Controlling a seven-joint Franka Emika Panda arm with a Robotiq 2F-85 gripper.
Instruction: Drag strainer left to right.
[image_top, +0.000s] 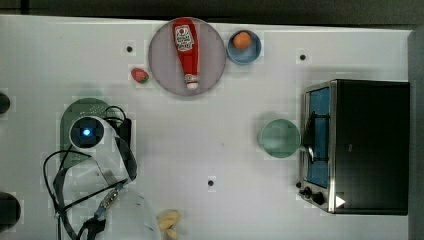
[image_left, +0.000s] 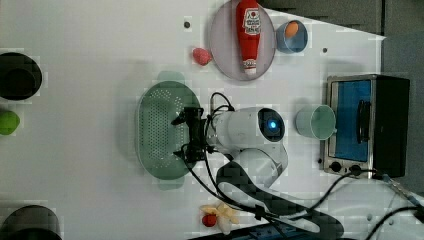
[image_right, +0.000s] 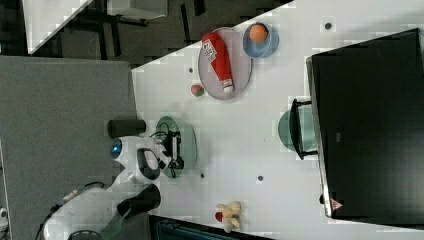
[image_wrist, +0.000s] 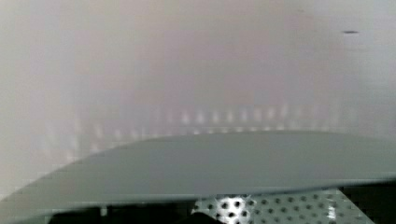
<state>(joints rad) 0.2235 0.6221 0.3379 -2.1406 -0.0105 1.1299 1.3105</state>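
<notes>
The strainer (image_left: 157, 130) is a pale mint-green oval colander with a dotted centre, lying on the white table at the top view's left. My gripper (image_left: 182, 135) hangs over the strainer's rim on the left view's right side, open, with both fingers at the inner side of the rim's edge and nothing held. In the top view the arm's wrist covers most of the strainer (image_top: 86, 106). The right view shows the gripper (image_right: 176, 150) low over the strainer (image_right: 190, 142). In the wrist view the strainer's smooth rim (image_wrist: 210, 163) is very close, with perforations below it.
A grey plate (image_top: 165, 70) with a red ketchup bottle (image_top: 187, 50) lies at the back, beside a strawberry (image_top: 139, 75) and a blue bowl (image_top: 250, 52) holding an orange. A teal bowl (image_top: 279, 138) stands against the toaster oven (image_top: 365, 145). Bananas (image_top: 169, 222) lie at the front edge.
</notes>
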